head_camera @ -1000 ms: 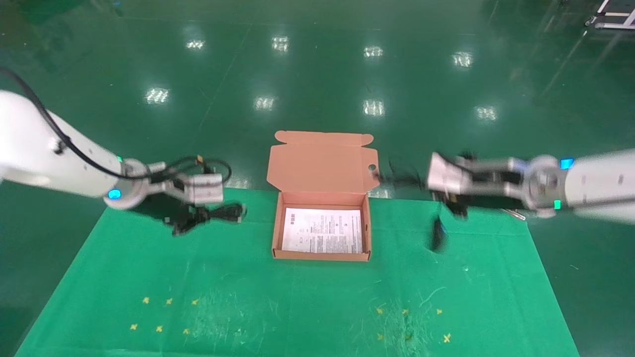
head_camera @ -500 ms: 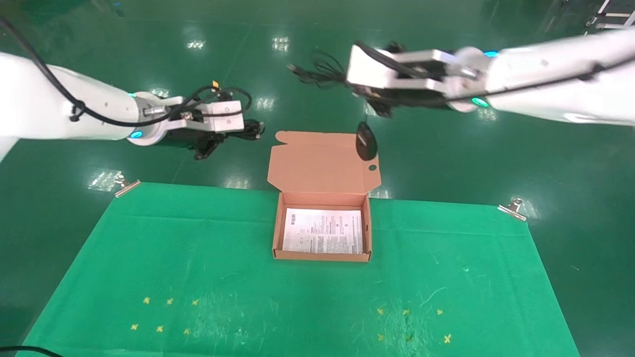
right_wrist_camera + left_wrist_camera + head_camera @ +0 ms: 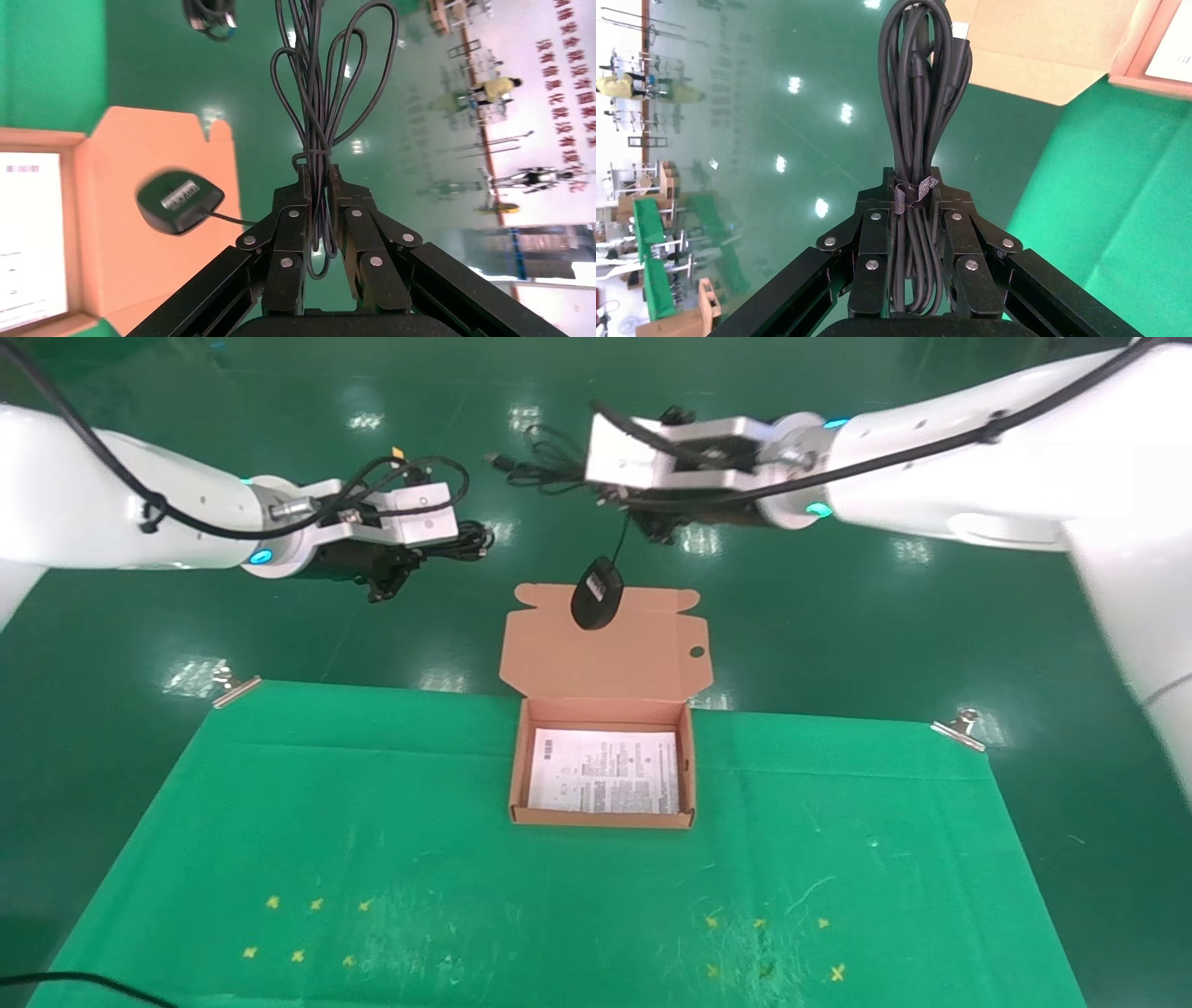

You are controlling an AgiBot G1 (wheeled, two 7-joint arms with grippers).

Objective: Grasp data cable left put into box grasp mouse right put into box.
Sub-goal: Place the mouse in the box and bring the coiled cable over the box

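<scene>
The box (image 3: pixel 603 818) sits open at the back middle of the green cloth, its lid (image 3: pixel 605 654) standing up and a white printed sheet inside. My left gripper (image 3: pixel 447 542) is raised left of the lid, beyond the table's far edge, shut on the bundled data cable (image 3: pixel 470 535). In the left wrist view the cable (image 3: pixel 921 84) runs between the jaws of that gripper (image 3: pixel 914 179). My right gripper (image 3: pixel 601 491) is high above the lid, shut on the mouse's coiled cord (image 3: pixel 327 77). The mouse (image 3: pixel 596 595) dangles from it in front of the lid's top edge and also shows in the right wrist view (image 3: pixel 179 200).
The green cloth (image 3: pixel 372 822) covers the table, held by metal clips at its far corners (image 3: pixel 233 684) (image 3: pixel 959 728). Yellow cross marks lie near the front. Shiny green floor lies beyond the table.
Both arms rose higher. The right gripper swung left from right of the box to above the lid with the mouse dangling. The left gripper lifted the cable higher.
</scene>
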